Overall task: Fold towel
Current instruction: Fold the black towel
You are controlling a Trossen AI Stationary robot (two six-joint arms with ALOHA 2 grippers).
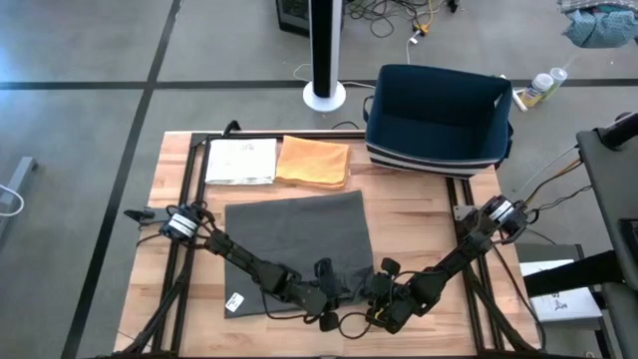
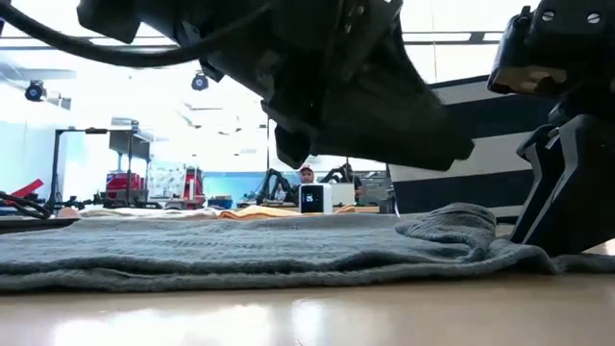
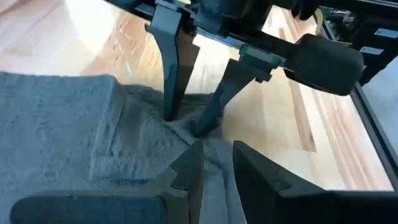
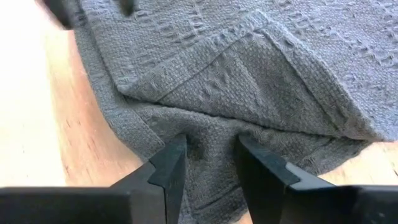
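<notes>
A grey towel lies spread flat on the wooden table, with a white tag at its near left corner. Both grippers are low at its near edge, close together. My left gripper is just left of the near right corner. My right gripper is at that corner. Each has its fingers narrowly apart, but only the right has towel between them. In the low view the towel lies flat and bunches up beside the right gripper's finger. My left gripper is above the towel's near edge with nothing between its two fingers, slanting down from the near side. The towel there rests on the table, rumpled and slack. One layer or several, I cannot tell. My right gripper pinches the towel at its near right corner, slanting down from the near right. The cloth puckers into a raised ridge between the fingers. That corner lies on the table, and the rest of the towel stays flat.
An orange cloth and a white sheet lie beyond the towel's far edge. A dark blue bin stands at the far right corner. Bare wood shows left and right of the towel. Black frame rails run along both table sides.
</notes>
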